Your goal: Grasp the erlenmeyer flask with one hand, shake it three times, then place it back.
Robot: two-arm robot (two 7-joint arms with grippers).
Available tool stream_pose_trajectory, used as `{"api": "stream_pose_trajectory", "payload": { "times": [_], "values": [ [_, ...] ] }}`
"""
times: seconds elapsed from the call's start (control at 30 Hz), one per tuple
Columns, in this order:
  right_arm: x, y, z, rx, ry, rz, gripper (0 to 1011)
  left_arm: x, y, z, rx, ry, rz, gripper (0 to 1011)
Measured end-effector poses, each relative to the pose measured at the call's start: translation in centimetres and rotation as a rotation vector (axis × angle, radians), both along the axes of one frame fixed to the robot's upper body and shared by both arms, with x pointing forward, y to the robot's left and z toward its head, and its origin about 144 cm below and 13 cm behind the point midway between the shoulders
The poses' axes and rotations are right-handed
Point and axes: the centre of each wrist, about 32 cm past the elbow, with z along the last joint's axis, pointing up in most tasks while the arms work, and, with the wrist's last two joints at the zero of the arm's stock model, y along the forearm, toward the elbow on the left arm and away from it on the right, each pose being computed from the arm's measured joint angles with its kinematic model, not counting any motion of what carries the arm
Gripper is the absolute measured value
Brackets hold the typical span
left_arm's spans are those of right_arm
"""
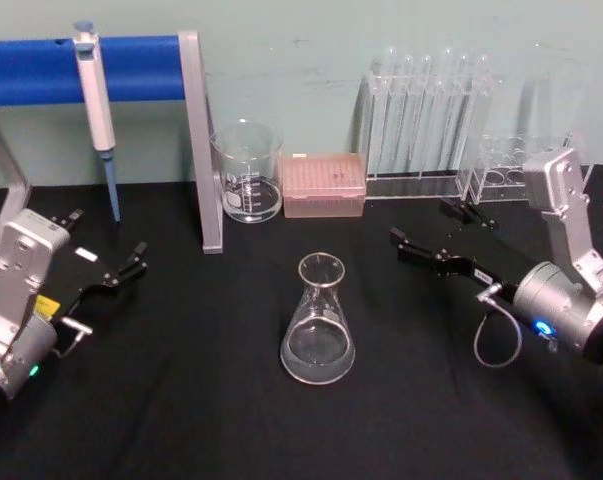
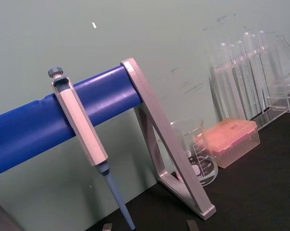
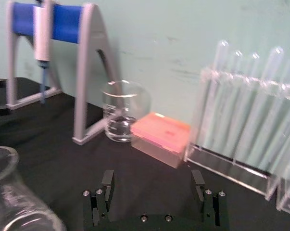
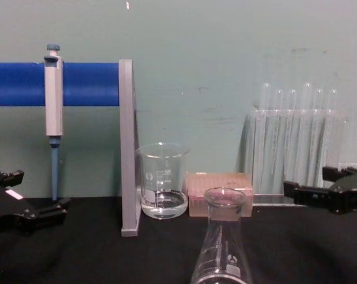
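Observation:
The erlenmeyer flask [image 1: 318, 320] is clear glass and stands upright on the black table, midway between the two arms. The chest view shows its neck and rim [image 4: 222, 242] low in the middle, and the right wrist view catches its shoulder [image 3: 12, 202] at a corner. My right gripper [image 1: 426, 228] hovers to the flask's right and slightly behind it, open, with nothing between its fingers [image 3: 107, 179]. My left gripper [image 1: 106, 238] hovers at the table's left side, open and well away from the flask.
Behind the flask stand a glass beaker [image 1: 247, 172] and a pink tip box [image 1: 324, 184]. A clear test tube rack [image 1: 426, 115] stands at the back right. A pipette [image 1: 96, 100] hangs on a blue-barred stand with a grey frame [image 1: 203, 150] at the back left.

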Motion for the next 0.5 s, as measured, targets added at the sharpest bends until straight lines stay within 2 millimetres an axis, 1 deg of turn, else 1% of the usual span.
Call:
{"api": "stream_pose_trajectory", "payload": {
  "times": [0.1, 0.2, 0.5],
  "values": [
    [0.2, 0.4, -0.6, 0.004, 0.016, -0.035, 1000, 0.0, 0.0, 0.0, 0.000, 0.000, 0.000, 1001],
    [0.4, 0.8, -1.6, 0.007, 0.039, -0.077, 1000, 0.0, 0.0, 0.0, 0.000, 0.000, 0.000, 1001],
    [0.8, 1.1, -3.2, 0.011, 0.087, -0.113, 1000, 0.0, 0.0, 0.0, 0.000, 0.000, 0.000, 1001]
  ]
}}
